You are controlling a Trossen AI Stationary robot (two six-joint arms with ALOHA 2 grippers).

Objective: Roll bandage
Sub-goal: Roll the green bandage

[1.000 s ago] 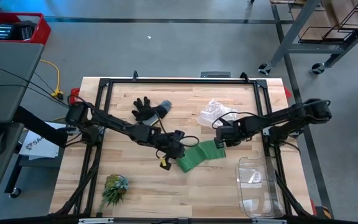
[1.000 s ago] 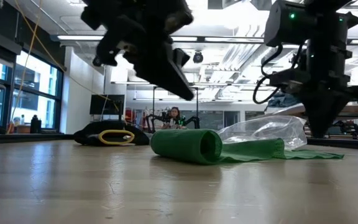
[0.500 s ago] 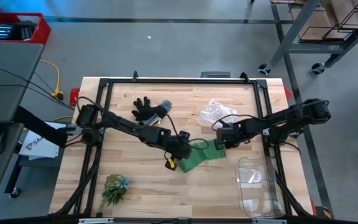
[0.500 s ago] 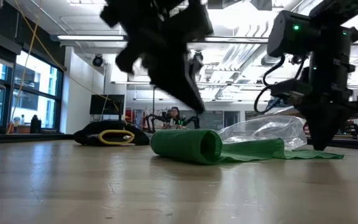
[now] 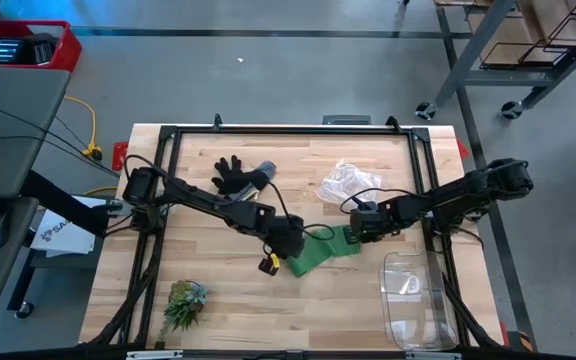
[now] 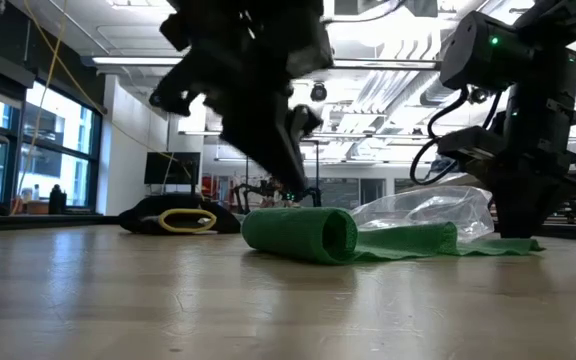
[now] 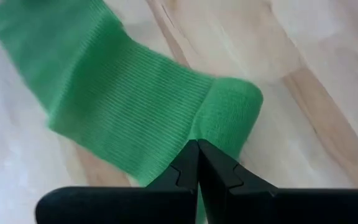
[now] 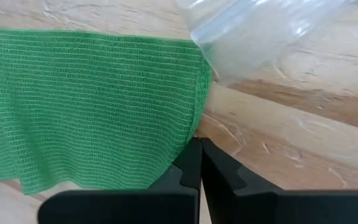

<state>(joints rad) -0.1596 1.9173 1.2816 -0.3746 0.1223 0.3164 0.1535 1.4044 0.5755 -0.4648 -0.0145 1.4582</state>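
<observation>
No legible txt/labels in any view.

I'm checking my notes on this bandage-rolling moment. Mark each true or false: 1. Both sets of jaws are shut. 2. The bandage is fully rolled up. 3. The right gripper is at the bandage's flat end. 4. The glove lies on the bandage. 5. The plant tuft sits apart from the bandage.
1. True: left gripper and right gripper are shut.
2. False: the bandage is rolled at one end only.
3. True.
4. False: the glove lies apart.
5. True: plant tuft.
</observation>
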